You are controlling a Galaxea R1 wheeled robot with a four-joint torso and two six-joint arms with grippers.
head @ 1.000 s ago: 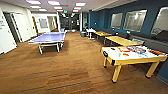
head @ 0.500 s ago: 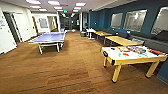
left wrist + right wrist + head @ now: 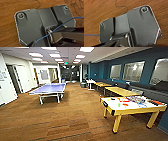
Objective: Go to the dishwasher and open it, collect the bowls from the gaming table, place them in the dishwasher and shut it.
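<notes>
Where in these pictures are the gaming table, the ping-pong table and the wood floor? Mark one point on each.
gaming table (image 3: pixel 117 107): head view, bare white top near its end.
ping-pong table (image 3: pixel 48 88): head view, middle of the blue top.
wood floor (image 3: pixel 75 112): head view, open stretch between the two tables.

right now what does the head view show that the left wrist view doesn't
Head view alone: the long yellow-sided gaming table with a glossy white top, a blue table-tennis table, and yellow tables along the dark blue wall. Left wrist view alone: a thin blue cable crossing the robot's dark plate. Both share the brown wood-grain floor.
</notes>
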